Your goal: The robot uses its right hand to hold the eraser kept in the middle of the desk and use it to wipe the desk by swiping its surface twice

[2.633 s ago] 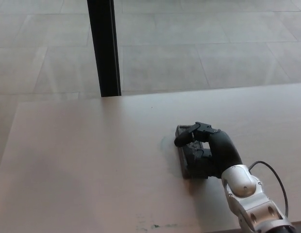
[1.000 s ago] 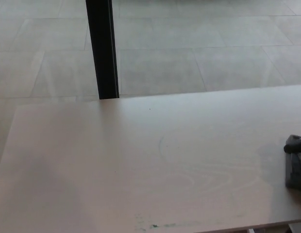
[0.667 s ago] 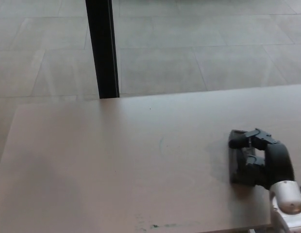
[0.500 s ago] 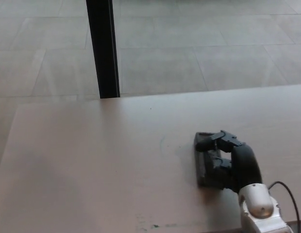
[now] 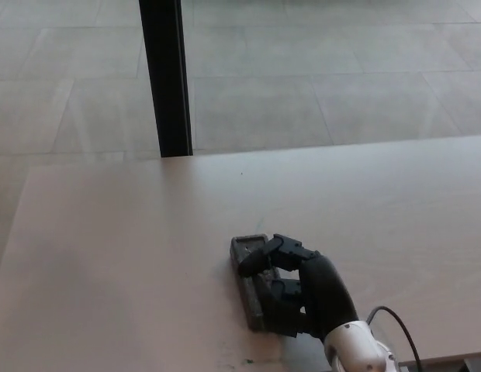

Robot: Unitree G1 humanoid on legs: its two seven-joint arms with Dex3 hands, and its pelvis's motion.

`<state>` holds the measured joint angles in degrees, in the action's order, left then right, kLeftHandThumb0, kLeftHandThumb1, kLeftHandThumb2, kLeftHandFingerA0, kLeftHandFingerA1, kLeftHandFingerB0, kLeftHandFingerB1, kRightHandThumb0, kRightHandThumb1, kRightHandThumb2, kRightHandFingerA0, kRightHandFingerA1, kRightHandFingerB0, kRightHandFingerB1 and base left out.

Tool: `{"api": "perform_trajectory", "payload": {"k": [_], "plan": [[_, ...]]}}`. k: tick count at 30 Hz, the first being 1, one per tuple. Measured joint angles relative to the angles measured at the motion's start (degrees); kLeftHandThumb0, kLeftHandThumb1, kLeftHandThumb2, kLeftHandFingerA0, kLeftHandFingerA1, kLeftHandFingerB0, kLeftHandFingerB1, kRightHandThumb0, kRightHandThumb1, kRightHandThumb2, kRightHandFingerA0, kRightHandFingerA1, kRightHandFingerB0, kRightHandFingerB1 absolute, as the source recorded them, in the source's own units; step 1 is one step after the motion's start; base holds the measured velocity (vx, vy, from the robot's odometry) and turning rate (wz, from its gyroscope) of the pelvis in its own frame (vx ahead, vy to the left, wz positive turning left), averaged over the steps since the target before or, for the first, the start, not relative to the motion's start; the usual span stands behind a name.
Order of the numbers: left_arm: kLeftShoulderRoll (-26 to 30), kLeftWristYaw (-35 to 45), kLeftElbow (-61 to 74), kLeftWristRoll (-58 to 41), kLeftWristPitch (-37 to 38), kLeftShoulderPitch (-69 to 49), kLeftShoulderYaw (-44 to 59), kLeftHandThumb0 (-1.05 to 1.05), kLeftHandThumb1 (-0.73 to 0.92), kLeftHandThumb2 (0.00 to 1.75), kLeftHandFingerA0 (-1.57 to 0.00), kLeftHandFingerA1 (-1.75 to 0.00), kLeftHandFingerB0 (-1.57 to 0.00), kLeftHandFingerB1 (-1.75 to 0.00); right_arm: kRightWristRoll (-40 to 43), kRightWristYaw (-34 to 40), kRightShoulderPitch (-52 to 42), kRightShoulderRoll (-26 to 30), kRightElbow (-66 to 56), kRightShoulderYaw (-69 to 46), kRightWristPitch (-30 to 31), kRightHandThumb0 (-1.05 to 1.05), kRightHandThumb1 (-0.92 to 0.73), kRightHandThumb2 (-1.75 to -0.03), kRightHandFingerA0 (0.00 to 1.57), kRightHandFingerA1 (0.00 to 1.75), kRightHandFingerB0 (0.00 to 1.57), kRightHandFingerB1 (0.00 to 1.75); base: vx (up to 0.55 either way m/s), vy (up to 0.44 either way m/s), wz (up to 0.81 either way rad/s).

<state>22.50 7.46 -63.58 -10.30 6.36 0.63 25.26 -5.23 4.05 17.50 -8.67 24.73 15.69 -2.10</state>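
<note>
The dark grey, block-shaped eraser [image 5: 250, 283] lies flat on the pale, light-wood desk [image 5: 132, 256], its long side running away from the robot, and it sits directly under and just to the left of the black right hand [image 5: 299, 285]. That hand is closed around it: one thick black finger [image 5: 257, 260] crosses over the far end of the block, while the lower fingers press against its near right side, so the eraser is held between them and pinned to the desk surface. The left edge and far left corner of the eraser stick out clear of the hand.

Behind the hand, toward the robot, the black wrist widens into a white and silver forearm [image 5: 358, 355] that leaves the picture at the bottom edge. A thin black cable [image 5: 394, 325] loops out just to the right of that forearm.

Just below the hand, near the front edge of the desk, are a few small dark and greenish marks [image 5: 244, 362]. Far beyond the hand, a tiny dark speck [image 5: 241, 173] sits on the desk near its back edge.

Past the back edge, up and to the left of the hand, a black upright post [image 5: 167, 77] stands on a floor of large grey tiles [image 5: 326, 77].
</note>
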Motion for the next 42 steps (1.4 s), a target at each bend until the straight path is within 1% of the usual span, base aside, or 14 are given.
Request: {"api": "perform_trajectory", "payload": {"k": [7, 11, 13, 17, 19, 24, 25, 26, 27, 28, 31, 33, 37, 42], "plan": [[-0.05, 0.05, 0.21, 0.0, 0.0, 0.05, 0.01, -0.68, 0.87, 0.66, -0.67, -0.64, -0.46, -0.5, 0.12, -0.14, 1.48, 0.74, 0.78, -2.37, 0.18, -0.34, -0.71, -0.89, 0.98, 1.75, 0.61, 1.75, 0.0, 0.0, 0.0], [-0.05, 0.05, -0.19, 0.0, 0.0, 0.01, 0.11, -0.69, 0.86, 0.66, -0.68, -0.64, -0.47, -0.51, 0.32, -0.11, 4.1, 3.84, 3.32, -6.26, 0.67, -0.36, -0.73, -0.84, 1.01, 1.75, 0.68, 1.68, 0.0, 0.0, 0.0], [-0.05, 0.05, -0.26, 0.0, 0.0, -0.03, 0.16, -0.69, 0.87, 0.66, -0.65, -0.62, -0.45, -0.5, 0.36, -0.02, 5.06, 5.21, 4.4, -7.84, 0.94, -0.37, -0.67, -0.94, 1.05, 1.75, 0.84, 1.51, 0.0, 0.0, 0.0], [-0.11, 0.08, -0.07, -0.01, 0.01, -0.13, 0.17, -0.69, 0.87, 0.66, -0.66, -0.62, -0.45, -0.49, 0.75, 0.22, 6.69, 10.54, 8.27, -12.73, 1.02, -0.37, -0.64, -0.95, 1.03, 1.75, 0.83, 1.51, 0.0, 0.0, 0.0], [-0.11, 0.08, -0.03, -0.02, 0.01, -0.29, 0.21, -0.68, 0.87, 0.65, -0.65, -0.63, -0.45, -0.5, 0.9, 0.57, 7.11, 13.26, 10.01, -14.92, 0.93, -0.3, -0.52, -1.11, 1.03, 1.75, 0.86, 1.47, 0.0, 0.0, 0.0], [-0.12, 0.06, 0.45, -0.03, 0.04, -0.58, 0.23, -0.69, 0.87, 0.66, -0.68, -0.64, -0.47, -0.51, 1.22, 1.81, 7.78, 19.19, 14.99, -19.85, 0.43, -0.35, -0.6, -0.94, 1.02, 1.75, 0.72, 1.62, 0.0, 0.0, 0.0], [-0.11, 0.06, 0.62, -0.03, 0.05, -0.62, 0.23, -0.67, 0.88, 0.67, -0.65, -0.63, -0.46, -0.5, 1.2, 2.06, 7.84, 20.14, 15.81, -20.31, 0.4, -0.33, -0.53, -1.05, 0.99, 1.75, 0.78, 1.56, 0.0, 0.0, 0.0], [-0.11, 0.05, 0.64, -0.04, 0.05, -0.59, 0.27, -0.67, 0.88, 0.67, -0.66, -0.62, -0.46, -0.5, 1.22, 2.2, 7.89, 21.18, 16.72, -20.91, -0.05, -0.4, -0.48, -1.1, 1.26, 1.41, 1.02, 1.26, 0.0, 0.0, 0.0], [-0.11, 0.05, 0.64, -0.04, 0.05, -0.55, 0.27, -0.67, 0.88, 0.67, -0.66, -0.62, -0.46, -0.5, 1.22, 2.3, 7.89, 21.87, 17.38, -21.25, -0.46, -0.4, -0.48, -1.1, 1.26, 1.41, 1.02, 1.26, 0.0, 0.0, 0.0], [-0.11, 0.03, 0.62, -0.05, 0.05, -0.54, 0.3, -0.68, 0.87, 0.66, -0.67, -0.62, -0.47, -0.5, 1.22, 2.51, 7.82, 22.98, 18.54, -21.78, -1.2, -0.36, -0.56, -1.0, 1.03, 1.75, 0.8, 1.57, 0.0, 0.0, 0.0], [-0.11, 0.01, 0.55, -0.05, 0.06, -0.39, 0.35, -0.69, 0.88, 0.66, -0.67, -0.62, -0.46, -0.5, 1.26, 2.94, 7.81, 24.91, 21.29, -23.0, -2.89, -0.38, -0.57, -1.0, 1.05, 1.75, 0.69, 1.7, 0.0, 0.0, 0.0], [-0.11, 0.0, 0.42, -0.06, 0.09, -0.3, 0.36, -0.68, 0.88, 0.66, -0.68, -0.63, -0.47, -0.5, 1.33, 3.21, 7.83, 25.95, 22.95, -23.84, -3.72, -0.37, -0.59, -0.99, 1.01, 1.75, 0.75, 1.53, 0.0, 0.0, 0.0], [-0.11, -0.05, 0.38, -0.11, 0.13, -0.31, 0.48, -0.71, 0.86, 0.66, -0.69, -0.63, -0.47, -0.5, 1.79, 3.7, 7.59, 27.05, 24.72, -25.78, -4.45, -0.38, -0.61, -0.86, 1.02, 1.75, 0.65, 1.61, 0.0, 0.0, 0.0], [-0.11, -0.06, 0.39, -0.11, 0.16, -0.3, 0.46, -0.7, 0.86, 0.66, -0.68, -0.63, -0.47, -0.51, 2.48, 4.1, 7.39, 26.56, 24.54, -26.33, -4.52, -0.38, -0.56, -1.0, 1.05, 1.75, 0.84, 1.5, 0.0, 0.0, 0.0]]}}
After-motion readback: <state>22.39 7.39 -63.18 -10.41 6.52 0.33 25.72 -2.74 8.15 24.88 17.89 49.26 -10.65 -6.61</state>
